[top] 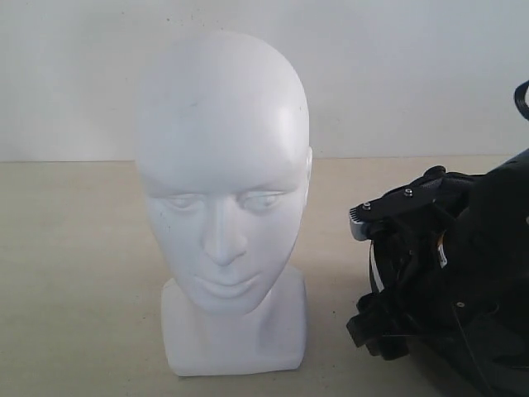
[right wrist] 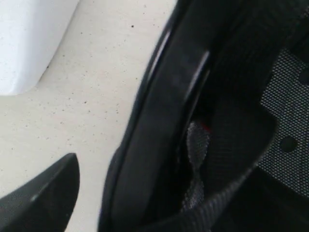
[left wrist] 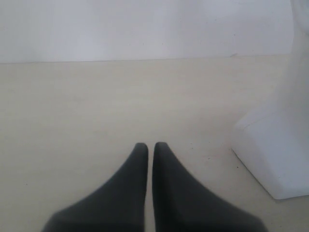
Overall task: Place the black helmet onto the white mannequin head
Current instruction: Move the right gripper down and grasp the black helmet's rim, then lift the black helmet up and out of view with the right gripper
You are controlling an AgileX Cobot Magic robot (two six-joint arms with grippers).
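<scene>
— Where's the black helmet [top: 496, 347]?
— Low at the right edge of the exterior view, down on the beige table [top: 74, 273], partly cut off by the frame. Its opening faces up, so the dark padded lining [right wrist: 285, 101] shows.
— And the white mannequin head [top: 223, 207]?
— Upright, centre-left, face toward the camera, bare on top. It stands beside the helmet with a strip of table between them. They don't touch.
— What about the right gripper [top: 401, 240]?
— It sits at the helmet's opening, jaws spread wide. In the right wrist view one finger [right wrist: 43, 198] shows at lower left, outside the helmet's rim [right wrist: 159, 121], with table visible between finger and rim. The other finger shows dark at lower right, inside the opening, but I can't tell whether it touches the lining. Nothing is clamped.
— The left gripper [left wrist: 147, 145]?
— Low over bare table, fingers drawn together to a thin slit, holding nothing. The mannequin's neck base [left wrist: 275, 159] stands at the right of its view, apart from the fingertips.
— Behind everything?
— A plain white wall [top: 413, 74].
</scene>
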